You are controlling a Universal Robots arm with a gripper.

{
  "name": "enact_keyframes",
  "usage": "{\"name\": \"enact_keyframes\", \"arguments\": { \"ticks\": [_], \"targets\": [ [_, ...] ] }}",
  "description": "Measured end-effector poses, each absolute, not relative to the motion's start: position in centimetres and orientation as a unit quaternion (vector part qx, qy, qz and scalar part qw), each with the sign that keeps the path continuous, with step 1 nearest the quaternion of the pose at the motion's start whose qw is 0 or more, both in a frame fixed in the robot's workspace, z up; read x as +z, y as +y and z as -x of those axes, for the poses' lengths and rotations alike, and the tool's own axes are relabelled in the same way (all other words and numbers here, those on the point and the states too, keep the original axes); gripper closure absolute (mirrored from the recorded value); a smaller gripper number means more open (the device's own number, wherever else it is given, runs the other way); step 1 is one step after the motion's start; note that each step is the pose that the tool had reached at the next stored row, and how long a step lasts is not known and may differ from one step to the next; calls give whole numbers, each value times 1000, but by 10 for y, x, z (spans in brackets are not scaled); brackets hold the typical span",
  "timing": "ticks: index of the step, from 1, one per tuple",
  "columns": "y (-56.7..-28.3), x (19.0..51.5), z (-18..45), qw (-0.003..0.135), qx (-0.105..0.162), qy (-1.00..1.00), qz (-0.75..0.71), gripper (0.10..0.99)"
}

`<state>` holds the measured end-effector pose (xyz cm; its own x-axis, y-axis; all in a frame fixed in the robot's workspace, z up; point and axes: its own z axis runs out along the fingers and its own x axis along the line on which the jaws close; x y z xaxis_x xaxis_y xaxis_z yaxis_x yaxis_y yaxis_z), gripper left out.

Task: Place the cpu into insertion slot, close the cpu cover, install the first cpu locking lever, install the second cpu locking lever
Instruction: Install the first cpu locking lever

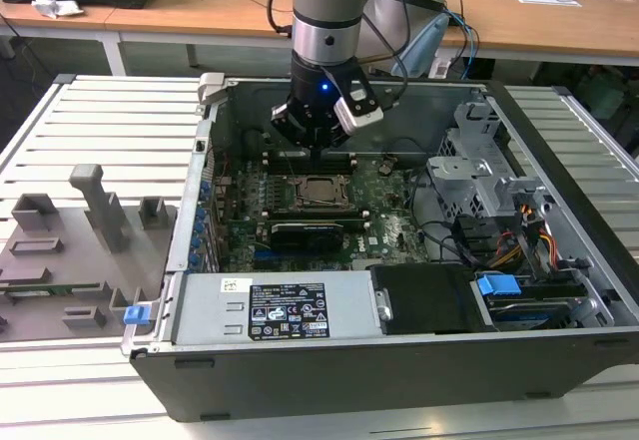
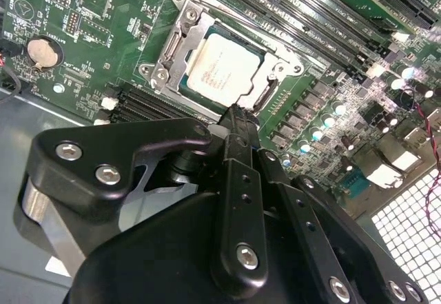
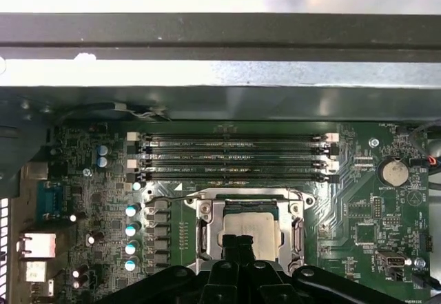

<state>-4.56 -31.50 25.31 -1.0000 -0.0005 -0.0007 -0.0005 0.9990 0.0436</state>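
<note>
Working at cover (image 2: 176,45) edge, claw (image 2: 236,113) pinched narrow, empty; cpu (image 2: 222,69) sits under cover. Keep your tip square, press gently, avoid memory slots (image 2: 303,14).

Wooden desks (image 1: 200,16) behind, pale slatted metal worktable (image 1: 110,121), crumpled paper (image 1: 55,6) on one desk

Standing here, I can't make out a single word. Low in the exterior view, a black label (image 1: 288,310) crowded with white marks and symbols sits on the grey metal box (image 1: 200,312). A small white sticker (image 1: 236,285) lies just beside the label, toward the exterior view's left. In both wrist views the cpu (image 2: 222,69) (image 3: 256,225) carries faint print, and tiny white lettering dots the green board (image 2: 131,35) (image 3: 358,214), all too small to read.
</note>
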Motion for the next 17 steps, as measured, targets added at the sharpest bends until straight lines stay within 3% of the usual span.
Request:
{"name": "enact_keyframes", "arguments": {
  "ticks": [17],
  "targets": [
    [-316,253,68,0,22,1000,3,980]
  ]
}}
